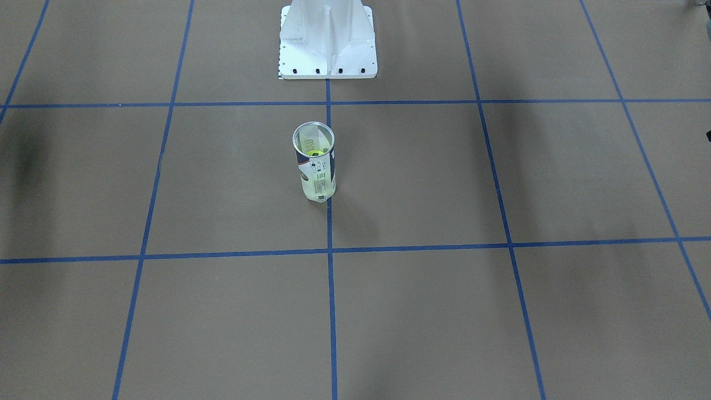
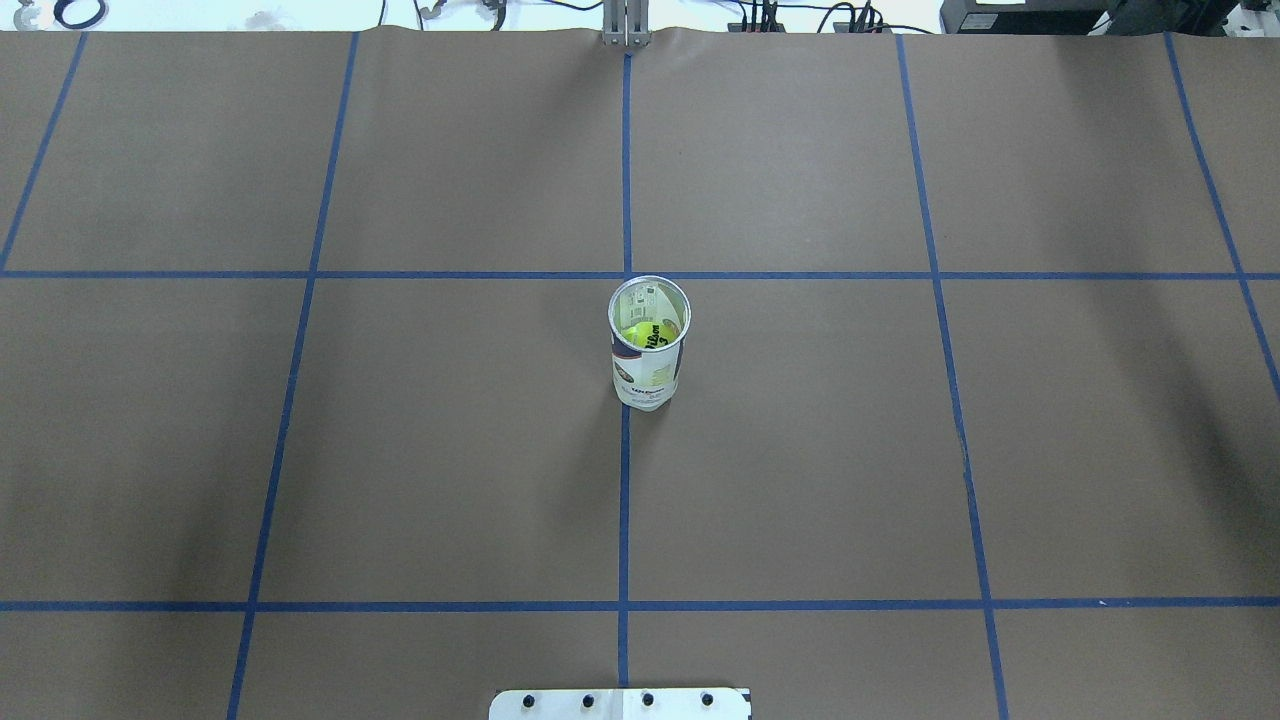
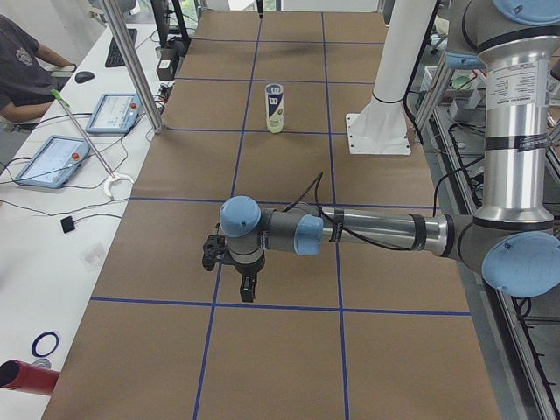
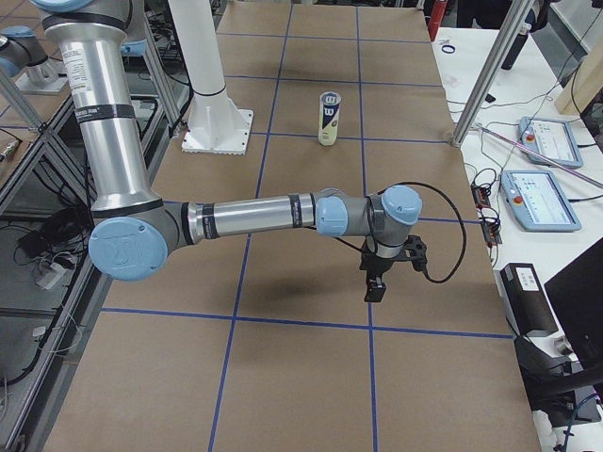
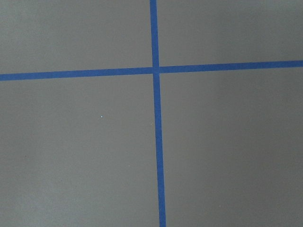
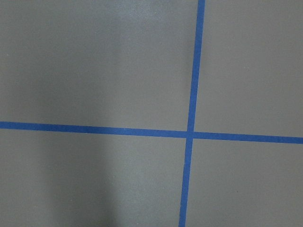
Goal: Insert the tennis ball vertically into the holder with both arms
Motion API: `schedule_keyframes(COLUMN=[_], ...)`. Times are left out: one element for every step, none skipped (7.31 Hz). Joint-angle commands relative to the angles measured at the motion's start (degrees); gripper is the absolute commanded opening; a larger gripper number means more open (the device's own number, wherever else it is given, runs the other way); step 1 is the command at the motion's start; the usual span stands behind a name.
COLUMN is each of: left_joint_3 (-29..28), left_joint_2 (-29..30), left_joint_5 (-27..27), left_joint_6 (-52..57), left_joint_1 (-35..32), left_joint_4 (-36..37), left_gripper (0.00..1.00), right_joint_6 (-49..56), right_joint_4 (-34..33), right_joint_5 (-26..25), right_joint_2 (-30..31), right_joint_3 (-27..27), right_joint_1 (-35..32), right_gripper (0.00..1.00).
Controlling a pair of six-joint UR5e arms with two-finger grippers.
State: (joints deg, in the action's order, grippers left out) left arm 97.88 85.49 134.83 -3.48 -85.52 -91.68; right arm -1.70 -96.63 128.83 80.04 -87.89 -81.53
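The holder (image 2: 649, 345), a clear can with a white and navy label and a silver rim, stands upright near the table's middle. It also shows in the front-facing view (image 1: 315, 161) and both side views (image 3: 275, 108) (image 4: 329, 118). A yellow-green tennis ball (image 2: 648, 335) lies inside it, seen through the open top. My left gripper (image 3: 248, 289) hangs above the table far from the holder, at the table's left end. My right gripper (image 4: 375, 287) hangs likewise at the right end. Both show only in side views, so I cannot tell whether they are open or shut.
The white pedestal base (image 1: 328, 41) stands behind the holder on the robot's side. Blue tape lines (image 2: 625, 500) grid the brown table. Tablets and cables lie on side benches (image 3: 52, 162) (image 4: 537, 198). An operator (image 3: 22, 74) sits at the left bench.
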Motion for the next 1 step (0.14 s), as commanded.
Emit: schedule_keyframes(left_joint_3=[0.1], left_joint_2=[-0.1], left_joint_5=[0.1], left_joint_6=[0.1], left_joint_1=[0.0], left_joint_4=[-0.1], left_gripper=[0.99], right_joint_6=[0.8], right_joint_4=[0.0], right_joint_5=[0.0], right_joint_2=[0.4], right_joint_3=[0.4], right_joint_1=[0.1], right_gripper=[1.00])
